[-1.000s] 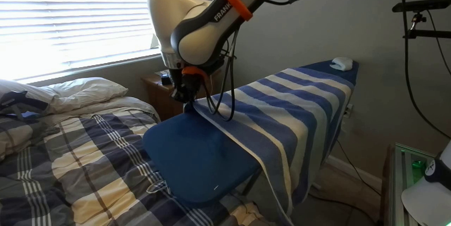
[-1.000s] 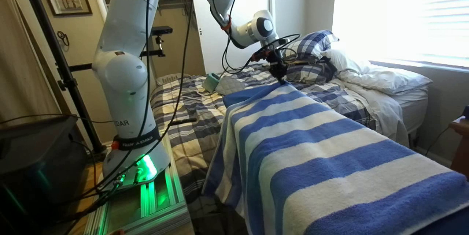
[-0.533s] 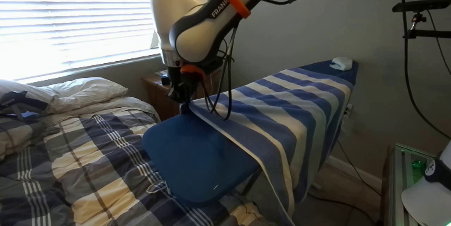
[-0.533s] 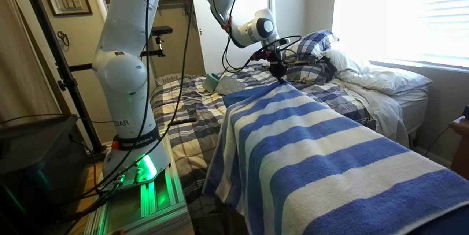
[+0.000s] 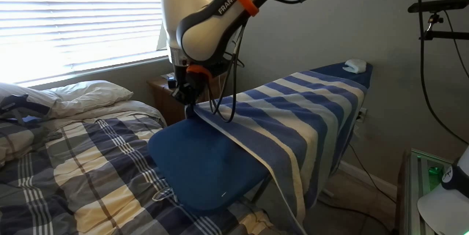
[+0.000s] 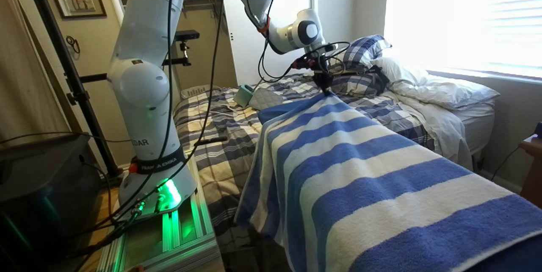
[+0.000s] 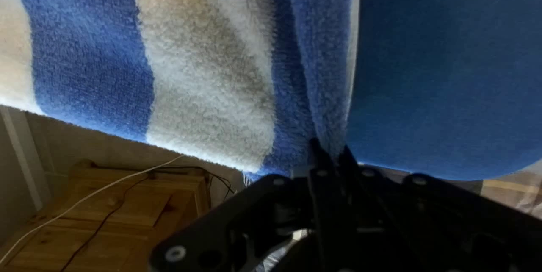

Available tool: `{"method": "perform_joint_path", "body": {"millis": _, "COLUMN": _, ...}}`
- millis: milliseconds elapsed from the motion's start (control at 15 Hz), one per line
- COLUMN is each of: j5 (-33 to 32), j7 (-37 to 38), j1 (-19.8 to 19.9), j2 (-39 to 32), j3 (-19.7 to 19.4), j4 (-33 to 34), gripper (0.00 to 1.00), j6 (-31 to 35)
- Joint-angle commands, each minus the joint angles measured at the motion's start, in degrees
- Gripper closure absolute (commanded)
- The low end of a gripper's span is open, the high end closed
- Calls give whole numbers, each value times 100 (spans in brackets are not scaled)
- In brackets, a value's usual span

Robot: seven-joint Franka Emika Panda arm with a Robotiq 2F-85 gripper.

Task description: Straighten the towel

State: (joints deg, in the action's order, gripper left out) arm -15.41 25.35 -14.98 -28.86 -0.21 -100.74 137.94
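You've got the claw at the long edge of the surface, on the side away from the robot base, and it's pinching the towel: in the wrist view there's a narrow blue fold of it squeezed between the fingertips, with the pale hem running right into them. The towel itself is draped over most of the surface, stripes going crosswise, and it hangs well down the long side facing the base. From your pinch some soft creases spread along the surface, so it's not dead flat up top. Its hem cuts at a slant across the surface, so you can see plain blue padding all over the blunt end. At the opposite, narrow end there's a small white folded thing sitting on the surface; can't tell what it is. The plaid bedspread shows around the surface's blunt end in both exterior views, and a wooden nightstand is past the long edge where your claw is, lower than the surface.
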Motion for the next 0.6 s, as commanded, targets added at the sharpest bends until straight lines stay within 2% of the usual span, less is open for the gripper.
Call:
{"method": "perform_joint_path", "body": {"millis": 0, "j5": 391, "j7": -145, "j1": 47, "j2": 135, "j3": 159, "j4": -56, "gripper": 98, "j6": 322}}
{"method": "perform_joint_path", "body": {"millis": 133, "j5": 449, "j7": -130, "j1": 32, "j2": 128, "j3": 157, "j4": -31, "gripper": 98, "j6": 276}}
{"method": "perform_joint_path", "body": {"millis": 200, "j5": 505, "j7": -189, "j1": 45, "j2": 129, "j3": 181, "j4": -17, "gripper": 68, "j6": 180}}
{"method": "perform_joint_path", "body": {"millis": 333, "j5": 201, "j7": 290, "j1": -188, "j2": 176, "j3": -84, "j4": 18, "gripper": 63, "j6": -138}}
{"method": "perform_joint_path", "body": {"millis": 533, "j5": -153, "j7": 1005, "j1": -481, "j2": 547, "j3": -345, "j4": -134, "gripper": 42, "j6": -307}}
